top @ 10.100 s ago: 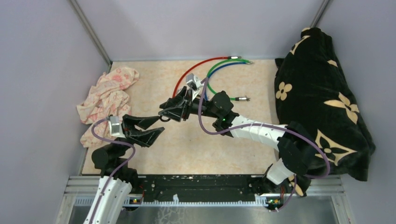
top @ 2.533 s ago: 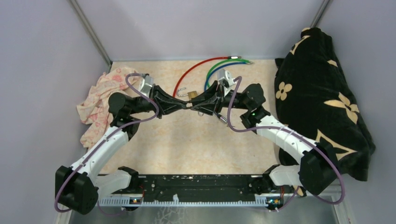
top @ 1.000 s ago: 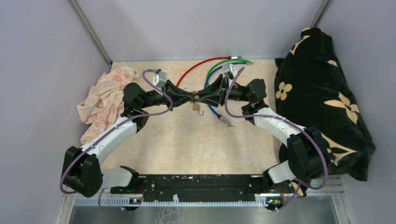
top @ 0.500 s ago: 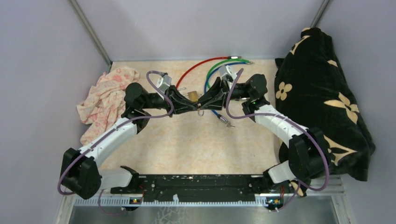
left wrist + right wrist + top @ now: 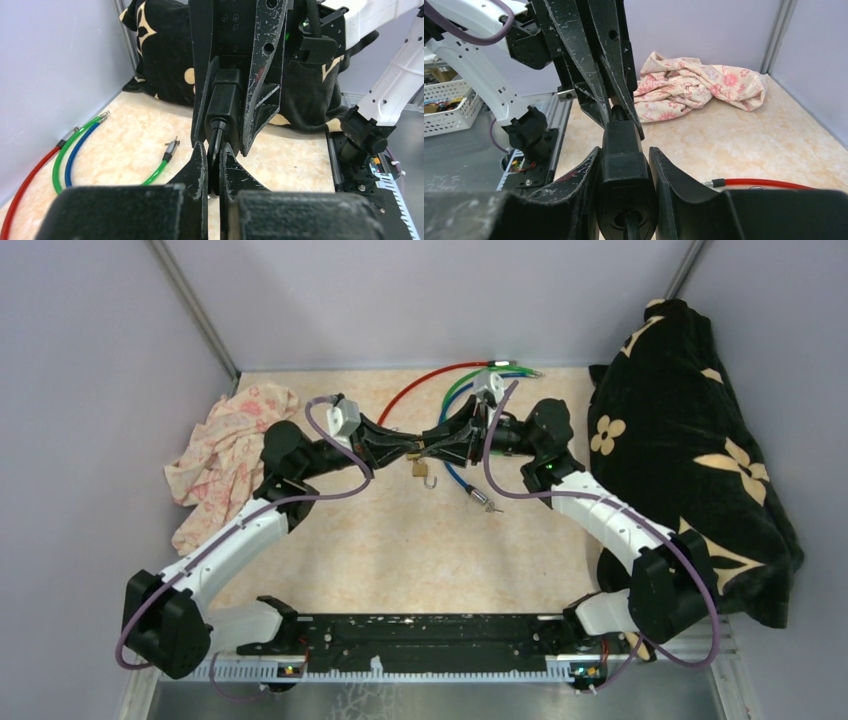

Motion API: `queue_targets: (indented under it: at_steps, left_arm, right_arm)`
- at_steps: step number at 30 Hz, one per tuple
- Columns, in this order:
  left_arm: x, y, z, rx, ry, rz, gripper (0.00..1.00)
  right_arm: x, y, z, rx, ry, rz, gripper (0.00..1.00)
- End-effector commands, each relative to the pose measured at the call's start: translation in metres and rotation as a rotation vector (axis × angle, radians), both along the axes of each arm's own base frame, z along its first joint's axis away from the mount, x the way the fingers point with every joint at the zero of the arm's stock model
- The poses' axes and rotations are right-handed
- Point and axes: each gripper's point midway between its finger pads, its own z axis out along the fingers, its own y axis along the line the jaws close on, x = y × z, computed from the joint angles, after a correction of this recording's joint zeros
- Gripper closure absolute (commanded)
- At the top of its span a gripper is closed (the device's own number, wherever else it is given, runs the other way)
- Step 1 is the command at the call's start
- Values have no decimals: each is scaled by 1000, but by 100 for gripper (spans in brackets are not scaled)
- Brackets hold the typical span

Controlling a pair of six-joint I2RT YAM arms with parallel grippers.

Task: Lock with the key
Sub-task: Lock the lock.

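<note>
Marbled beige surface (image 5: 400,550) carries a floral cloth (image 5: 225,455) at 9 o'clock. Left pincer (image 5: 213,156) is pressed together on a dark stem (image 5: 215,140). It meets the right pincer (image 5: 624,157) tip to tip, which clamps the black block (image 5: 624,175) that stem enters, probably so one side braces while the other turns. Brass padlock (image 5: 420,468) lies on the surface at 6 o'clock of that junction, its shackle seemingly an open hook. Only container: a white basket (image 5: 444,117) off the surface, contents unclear.
</note>
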Motion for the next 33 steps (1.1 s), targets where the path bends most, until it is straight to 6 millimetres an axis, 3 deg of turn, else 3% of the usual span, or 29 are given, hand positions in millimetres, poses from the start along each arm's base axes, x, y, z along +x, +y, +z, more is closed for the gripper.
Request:
queue_targets:
  at_steps: [1,4,9,16,29,33]
  left_arm:
    - [-84,-51,1,-5,-29,-362,100]
    - [-103,-57,-2,8,-23,-453,100]
    - [-109,-63,2,26,36,-535,100]
    - [-110,-68,9,33,45,-561,100]
    - [-116,-69,15,28,53,-582,100]
    - [-114,-70,15,34,68,-576,100]
  right_arm:
    - [-33,55,-5,13,-4,69,100]
    - [-32,56,-4,8,-11,72,100]
    - [-33,55,-7,6,-13,75,100]
    - [-33,54,-14,1,-18,77,100]
    - [-33,56,10,133,-55,115,100]
    - [-32,56,10,124,-61,113,100]
